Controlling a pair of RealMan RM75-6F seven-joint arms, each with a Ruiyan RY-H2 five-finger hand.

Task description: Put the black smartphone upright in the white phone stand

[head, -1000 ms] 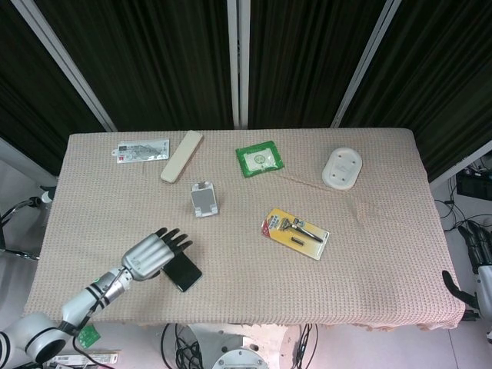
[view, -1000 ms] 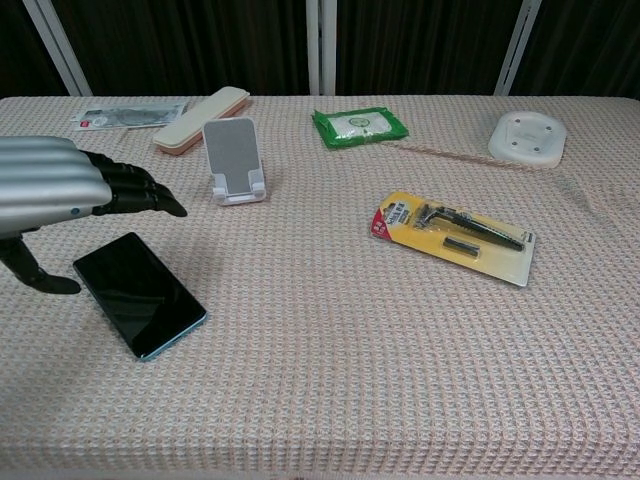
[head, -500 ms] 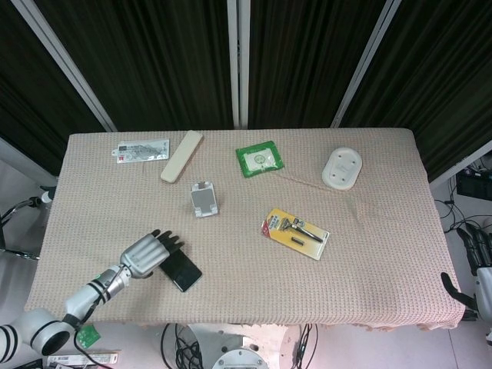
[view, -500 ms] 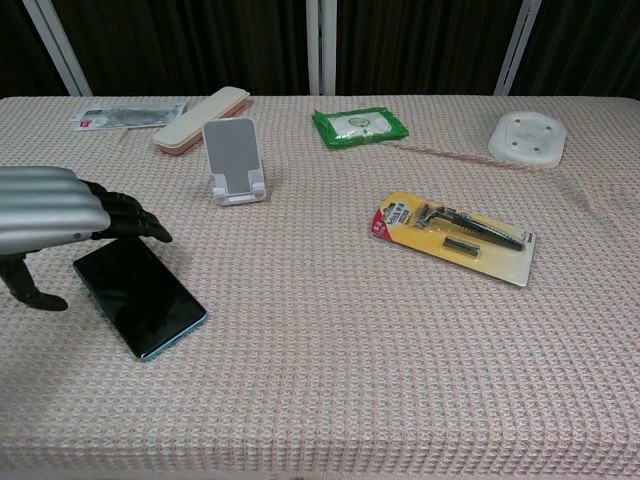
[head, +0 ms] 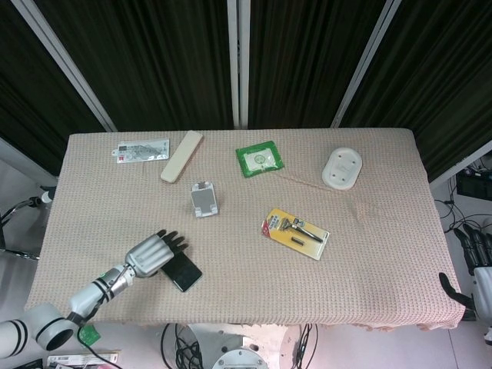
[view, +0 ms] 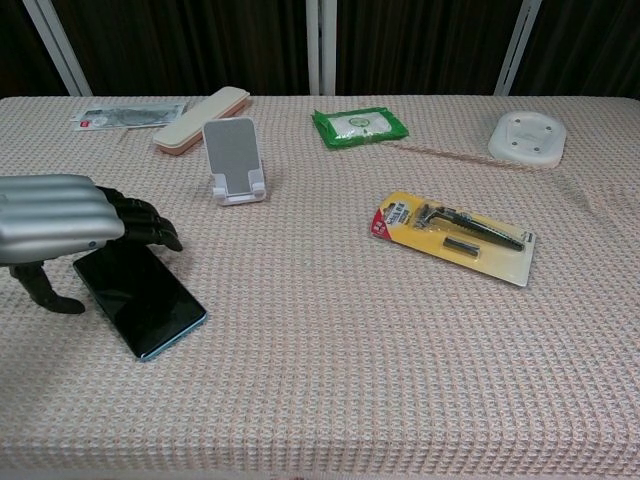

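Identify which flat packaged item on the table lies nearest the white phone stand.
The green packet, just right of and beyond the white phone stand. The razor blister pack sits farther right, and the card pack lies near the far left corner.

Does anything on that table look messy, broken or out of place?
Nothing broken or spilled. The cloth wrinkles near the white round dish, and the black smartphone lies flat and skewed by the left hand, not in the white phone stand.

smartphone [view: 140,297] laid flat at near left of table [view: 330,390], partly under left hand [view: 70,222] | phone stand [view: 234,160] set behind it, well apart | razor pack [view: 455,239] placed right of stand | wipes packet [view: 360,125] at far centre
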